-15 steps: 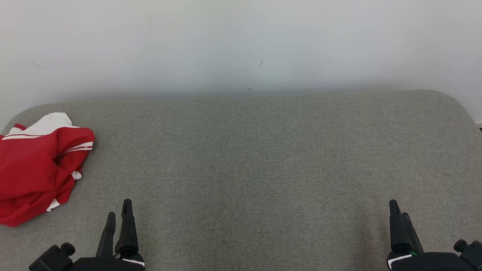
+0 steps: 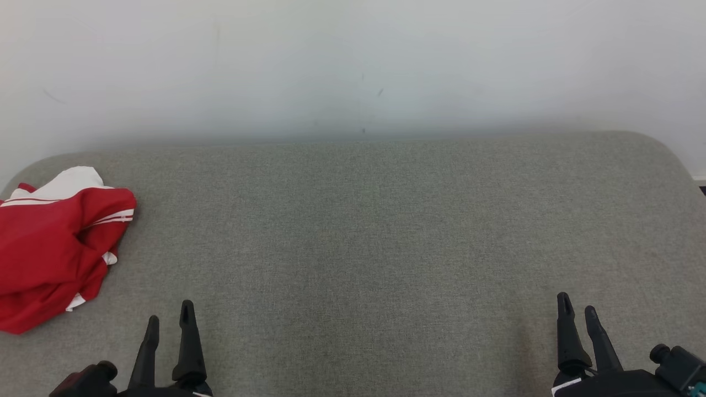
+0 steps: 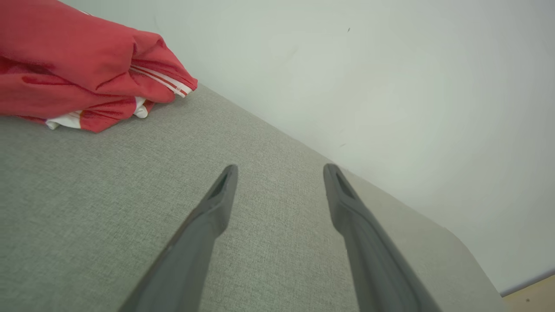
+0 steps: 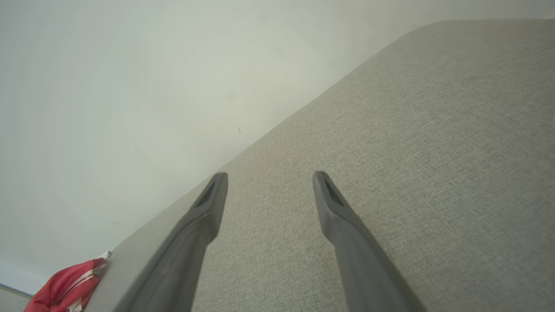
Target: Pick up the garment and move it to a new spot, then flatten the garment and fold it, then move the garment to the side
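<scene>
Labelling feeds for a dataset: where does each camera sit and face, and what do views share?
Head view: on the head, facing forward and down over the grey cushion; left gripper and right gripper at bottom corners.
Left wrist view: left wrist, along its open fingers, across the cushion.
Right wrist view: right wrist, along its open fingers, toward the wall.
Shared by all: the red garment.

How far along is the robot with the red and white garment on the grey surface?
Done: nothing visible; the crumpled red garment with white stripes lies bunched at the left edge of the grey fabric surface. In hand: nothing; the left tool and right tool are both open, empty and apart from it. Left: picking it up, moving it, flattening, folding, then setting it aside.
</scene>
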